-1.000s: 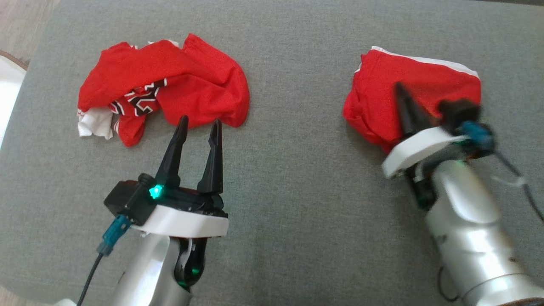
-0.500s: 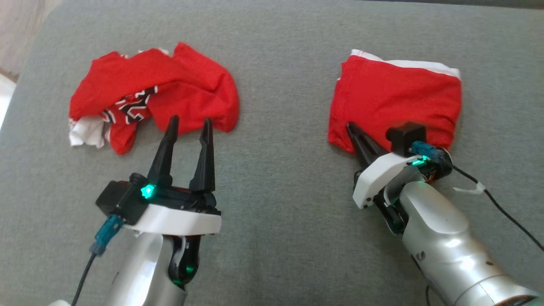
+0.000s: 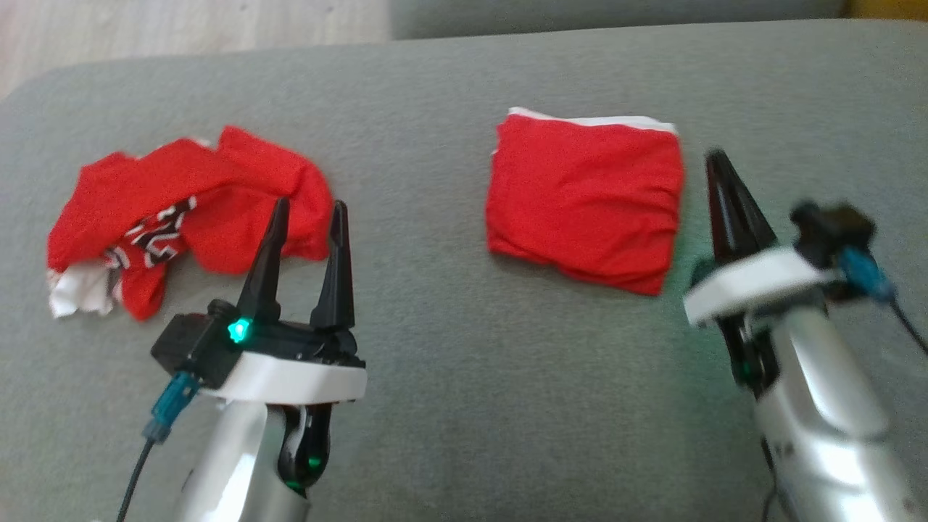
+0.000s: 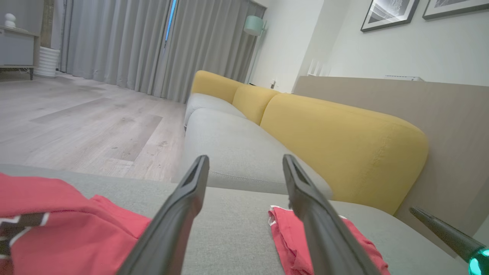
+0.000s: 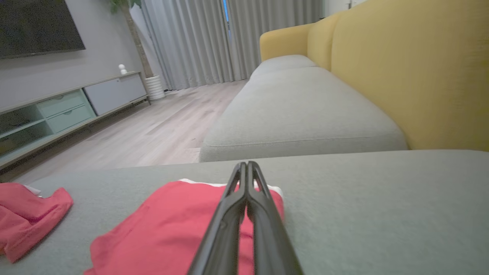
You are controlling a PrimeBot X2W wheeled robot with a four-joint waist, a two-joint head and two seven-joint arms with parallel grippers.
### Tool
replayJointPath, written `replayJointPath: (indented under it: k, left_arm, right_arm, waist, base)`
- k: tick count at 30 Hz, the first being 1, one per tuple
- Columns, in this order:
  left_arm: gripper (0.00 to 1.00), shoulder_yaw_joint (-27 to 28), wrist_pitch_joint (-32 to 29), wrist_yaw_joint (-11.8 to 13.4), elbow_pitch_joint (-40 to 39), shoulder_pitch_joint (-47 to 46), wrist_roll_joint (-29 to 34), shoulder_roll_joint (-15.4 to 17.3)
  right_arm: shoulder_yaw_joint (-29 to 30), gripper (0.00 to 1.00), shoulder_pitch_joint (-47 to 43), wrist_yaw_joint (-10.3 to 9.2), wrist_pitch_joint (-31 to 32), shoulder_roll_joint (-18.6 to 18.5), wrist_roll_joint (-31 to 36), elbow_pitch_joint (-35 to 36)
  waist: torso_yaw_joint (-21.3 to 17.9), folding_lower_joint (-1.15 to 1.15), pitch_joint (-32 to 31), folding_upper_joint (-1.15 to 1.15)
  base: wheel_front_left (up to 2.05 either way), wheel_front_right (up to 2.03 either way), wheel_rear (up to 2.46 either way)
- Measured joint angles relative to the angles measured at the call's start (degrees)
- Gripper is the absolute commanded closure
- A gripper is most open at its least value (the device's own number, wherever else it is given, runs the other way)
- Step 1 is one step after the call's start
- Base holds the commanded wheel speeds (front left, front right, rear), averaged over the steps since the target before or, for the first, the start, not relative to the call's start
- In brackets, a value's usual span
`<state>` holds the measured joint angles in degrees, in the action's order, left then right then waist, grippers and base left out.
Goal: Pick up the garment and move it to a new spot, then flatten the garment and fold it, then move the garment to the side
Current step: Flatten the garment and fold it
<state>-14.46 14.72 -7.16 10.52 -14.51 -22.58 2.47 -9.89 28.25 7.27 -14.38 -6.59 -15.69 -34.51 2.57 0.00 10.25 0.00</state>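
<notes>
The folded red garment (image 3: 586,199) lies on the grey cushion (image 3: 449,377) — the right gripper (image 3: 716,161), clenched empty, seemingly just right of it; the left gripper (image 3: 310,205) gapes empty near the crumpled jersey (image 3: 181,210), left.

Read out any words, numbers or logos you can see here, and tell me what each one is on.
No text is readable.
Unreadable: the black-and-white print on the crumpled red jersey, creased over itself.
None showing: the folded red garment.
Too small to tell: the framed picture on the wall.
</notes>
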Motion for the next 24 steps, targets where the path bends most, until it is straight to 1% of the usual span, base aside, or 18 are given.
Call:
replayJointPath:
  k: [2,3,4,5,6,8,10,14,24]
  left_arm:
    - [0.0,0.25,-0.01,0.0,-0.08,0.49,0.21,0.0]
    - [0.0,0.74,-0.01,0.0,-0.03,1.24,0.47,0.0]
    - [0.0,1.13,0.0,0.0,-0.02,1.55,0.46,0.0]
    - [0.0,1.49,-0.01,0.0,-0.01,1.9,0.46,0.01]
    - [0.0,1.56,0.0,0.0,0.1,2.19,0.46,0.02]
    - [0.0,1.55,-0.01,0.0,0.45,2.61,0.46,0.0]
    - [0.0,1.55,-0.01,0.0,0.48,2.93,0.46,0.0]
    - [0.0,1.59,-0.01,0.0,0.94,4.39,0.46,0.02]
    - [0.0,1.8,-0.01,0.0,1.32,4.52,0.57,0.03]
  right_arm:
    - [2.82,1.0,-4.03,0.0,0.01,0.58,1.8,2.79]
    - [5.8,1.0,-7.64,0.0,0.01,1.42,3.36,5.36]
    - [7.26,1.0,-9.1,0.0,0.01,1.96,3.76,6.69]
    - [8.35,0.73,-10.49,0.0,0.01,2.31,4.55,8.31]
    - [8.94,0.0,-11.7,0.0,0.01,2.5,5.55,9.85]
    - [9.32,0.0,-13.84,0.0,0.0,2.78,6.95,12.34]
    - [9.7,0.0,-14.84,0.0,0.0,3.04,7.21,13.03]
    - [10.03,0.0,-18.02,0.0,0.0,3.56,5.45,14.26]
    - [9.65,0.0,-18.29,0.0,0.0,3.76,4.75,15.85]
  waist:
    - [-1.21,0.0,-0.57,0.0]
    - [-2.35,0.0,-1.13,0.0]
    - [-2.87,0.0,-1.4,0.0]
    - [-3.38,0.0,-1.68,0.0]
    - [-3.84,0.0,-1.94,0.0]
    - [-4.58,0.0,-2.48,0.0]
    - [-4.86,0.0,-2.74,0.0]
    - [-5.54,0.0,-3.4,0.0]
    - [-4.99,0.0,-3.46,0.0]
  base:
    - [0.0,0.0,0.0]
    - [0.0,0.0,0.0]
    - [0.0,0.0,0.0]
    - [0.0,0.0,0.0]
    - [0.0,0.0,0.0]
    - [0.0,0.0,0.0]
    - [0.0,0.0,0.0]
    - [0.0,0.0,0.0]
    - [0.0,0.0,0.0]
